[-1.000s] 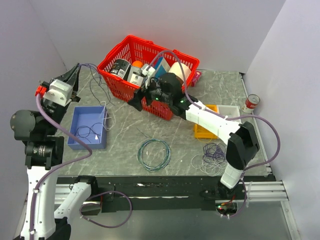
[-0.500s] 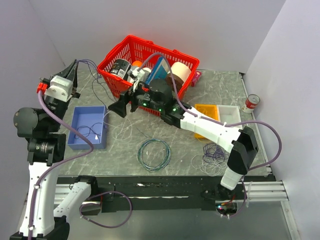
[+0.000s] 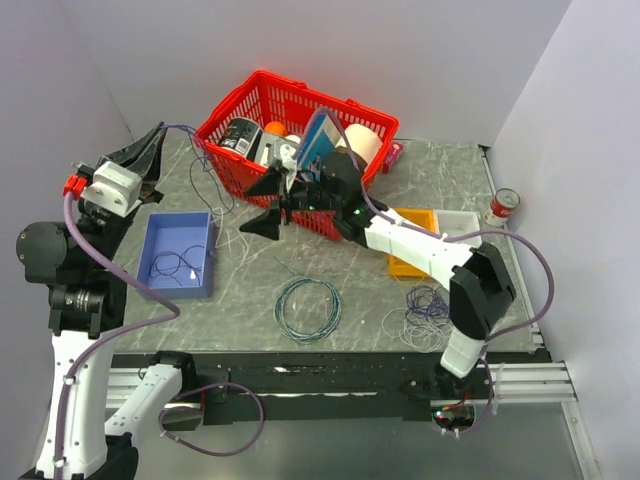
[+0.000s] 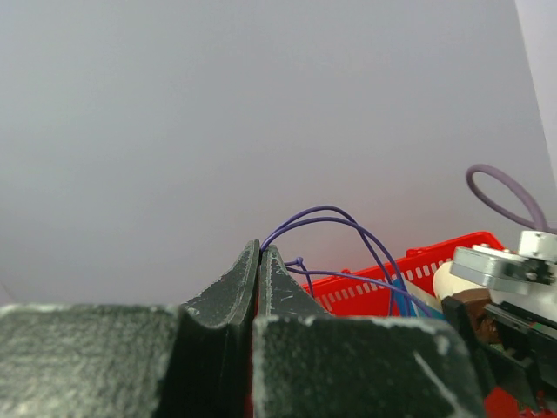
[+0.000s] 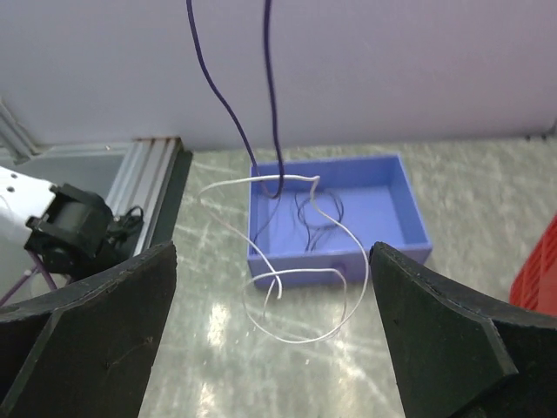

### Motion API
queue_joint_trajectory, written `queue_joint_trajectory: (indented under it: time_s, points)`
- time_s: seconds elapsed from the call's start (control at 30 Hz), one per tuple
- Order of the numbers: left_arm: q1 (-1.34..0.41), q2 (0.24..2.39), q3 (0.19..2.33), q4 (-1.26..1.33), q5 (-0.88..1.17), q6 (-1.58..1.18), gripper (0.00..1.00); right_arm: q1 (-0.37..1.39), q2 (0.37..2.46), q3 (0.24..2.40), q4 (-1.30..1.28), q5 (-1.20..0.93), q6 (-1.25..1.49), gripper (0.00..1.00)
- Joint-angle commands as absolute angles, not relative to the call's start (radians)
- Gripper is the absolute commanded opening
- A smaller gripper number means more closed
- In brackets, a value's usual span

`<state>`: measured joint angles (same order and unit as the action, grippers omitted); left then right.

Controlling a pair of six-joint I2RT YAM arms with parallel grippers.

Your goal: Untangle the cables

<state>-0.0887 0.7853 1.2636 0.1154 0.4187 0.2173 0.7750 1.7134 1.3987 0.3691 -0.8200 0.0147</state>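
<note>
My left gripper (image 3: 155, 135) is raised high over the far left corner of the surface, its jaws pressed tight together on a purple wire (image 4: 318, 213) that arcs out from the tips. From there the wire hangs in two strands in the air beside the blue tray (image 3: 150, 250), where more dark wire lies in loose loops. A white wire (image 5: 277, 283) hangs in loose loops in the air beside the tray; in the right wrist view it crosses the purple strands at their lower end, though I cannot tell whether the two are truly hooked. My right gripper (image 3: 262, 205) hangs in front of the red basket (image 3: 235, 115), facing the tray with its jaws spread wide and holding nothing. The rest of the cables sit in a teal coil at the near middle and a scribbly heap (image 3: 425, 308) at the near right, well apart from all this. I judge this to be the separating step: one wire held up, the other to be drawn off it. Next I should bring the wide jaws around the white wire just outside the tray, centre that thin strand carefully, then close and pull away from the purple.
</note>
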Motion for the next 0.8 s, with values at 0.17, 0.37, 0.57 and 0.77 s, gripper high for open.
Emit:
queue_joint_trajectory:
  time_s: [0.17,0.37,0.57,0.77]
  points:
    - [-0.094,0.793,1.322,0.184,0.460,0.189,0.01,0.782,1.900,1.555,0.704,-0.971,0.271,0.89]
    - [-0.092,0.795,1.321,0.192,0.457,0.195,0.01,0.819,1.933,1.600,0.676,-1.028,0.265,0.87]
    - [-0.092,0.790,1.312,0.176,0.448,0.218,0.01,0.815,1.930,1.522,0.781,-1.140,0.383,0.86]
    - [-0.092,0.790,1.308,0.172,0.453,0.229,0.01,0.810,1.974,1.563,0.845,-1.294,0.534,0.86]
